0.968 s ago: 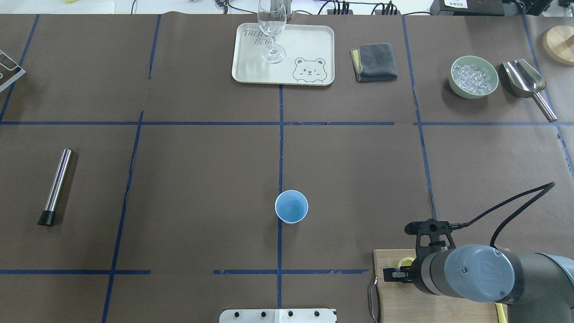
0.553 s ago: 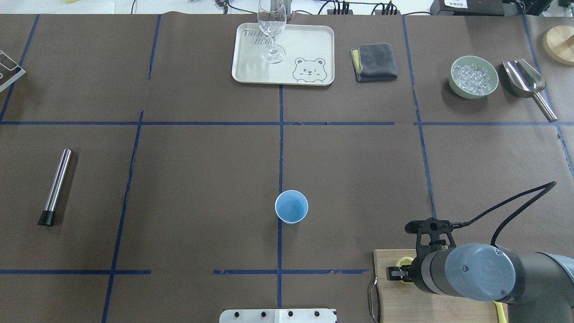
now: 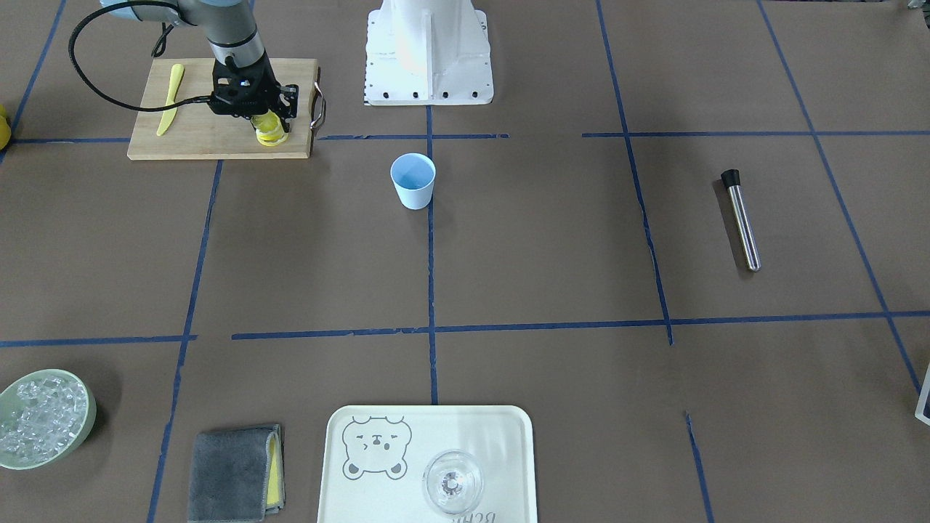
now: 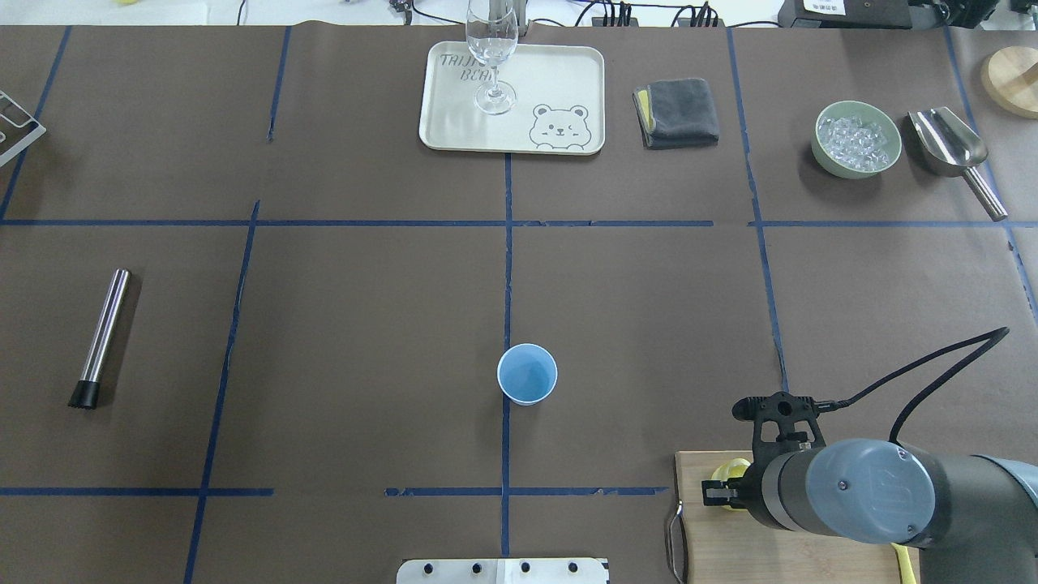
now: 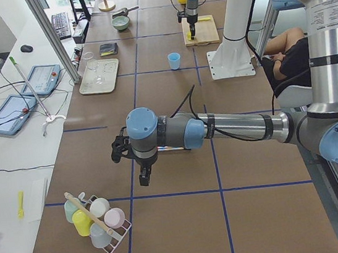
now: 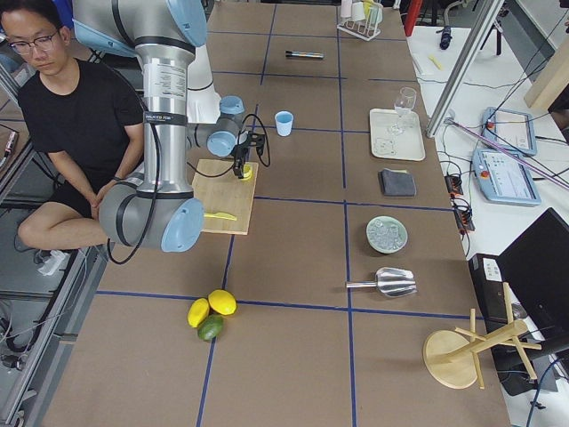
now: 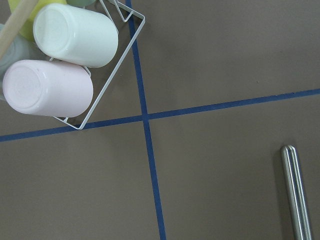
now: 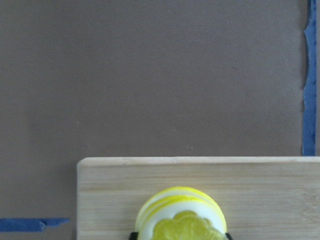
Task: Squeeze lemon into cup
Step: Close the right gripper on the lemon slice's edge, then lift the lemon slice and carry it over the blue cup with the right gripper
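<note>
Lemon (image 3: pixel 270 131) gripped by R fingers (image 4: pixel 712 492); bowl (image 4: pixel 847 171) w/ ice (image 4: pixel 858 136); cup (image 4: pixel 527 375) apart.

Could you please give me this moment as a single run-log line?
phase: grasp | right gripper: shut on lemon, over cutting board | cup: upright, apart from lemon | left gripper: state unclear

- A big table (image 4: pixel 365 284) fills most of the room. Brown paper covers its top.
- Blue tape lines (image 4: pixel 508 268) cut the paper into boxes.
- A long white desk (image 5: pixel 7 179) runs along the far side of the table.
- Two tablets (image 5: pixel 43 77) lie on the desk, and a keyboard (image 5: pixel 59 25) lies near them.
- A shiny metal post (image 5: pixel 51 36) goes up between the desk and the table.
- A black screen (image 6: pixel 538 267) stands at the desk's right end.
- The floor (image 6: pixel 31 302) on the near side is grey.
- The light is bright and even, and the shadows are soft.
</note>
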You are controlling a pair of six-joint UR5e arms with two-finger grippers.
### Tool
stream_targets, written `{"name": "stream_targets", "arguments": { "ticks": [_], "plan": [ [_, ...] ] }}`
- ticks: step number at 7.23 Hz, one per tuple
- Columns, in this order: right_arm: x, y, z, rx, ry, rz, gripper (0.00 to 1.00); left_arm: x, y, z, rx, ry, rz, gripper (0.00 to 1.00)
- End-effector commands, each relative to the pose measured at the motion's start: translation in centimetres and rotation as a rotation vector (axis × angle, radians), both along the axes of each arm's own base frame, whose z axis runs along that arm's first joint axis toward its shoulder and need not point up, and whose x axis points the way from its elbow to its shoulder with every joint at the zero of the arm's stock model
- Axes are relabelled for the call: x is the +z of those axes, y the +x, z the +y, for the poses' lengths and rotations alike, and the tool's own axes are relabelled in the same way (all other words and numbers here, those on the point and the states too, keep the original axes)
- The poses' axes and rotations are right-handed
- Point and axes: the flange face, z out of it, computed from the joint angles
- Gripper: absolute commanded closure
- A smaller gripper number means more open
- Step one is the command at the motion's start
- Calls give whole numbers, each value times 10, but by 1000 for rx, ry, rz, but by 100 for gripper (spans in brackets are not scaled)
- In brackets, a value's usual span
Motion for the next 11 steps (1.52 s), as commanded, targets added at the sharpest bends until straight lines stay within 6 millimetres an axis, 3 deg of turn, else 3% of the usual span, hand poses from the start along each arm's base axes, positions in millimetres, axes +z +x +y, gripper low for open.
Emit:
{"name": "stream_targets", "arguments": {
  "ticks": [1,4,6,7,9,10,11],
  "plan": [
    [-2,3,-3,9,-1,-4,52,0,0,0,0,0,0,0],
    [-23,25,-11,34,-2,-23,51,0,0,0,0,0,0,0],
    [-56,50,-22,68,-8,-17,51,0,0,0,0,0,2,0],
    [-79,52,-36,95,-11,-30,51,0,0,0,1,0,3,0],
    [-156,26,-61,116,-36,-6,51,1,0,0,0,-1,2,0],
    [-192,9,-84,145,-35,6,52,2,1,0,2,-5,3,0],
    [-213,-24,-101,155,-33,5,52,4,1,0,1,-10,5,0]
  ]
}}
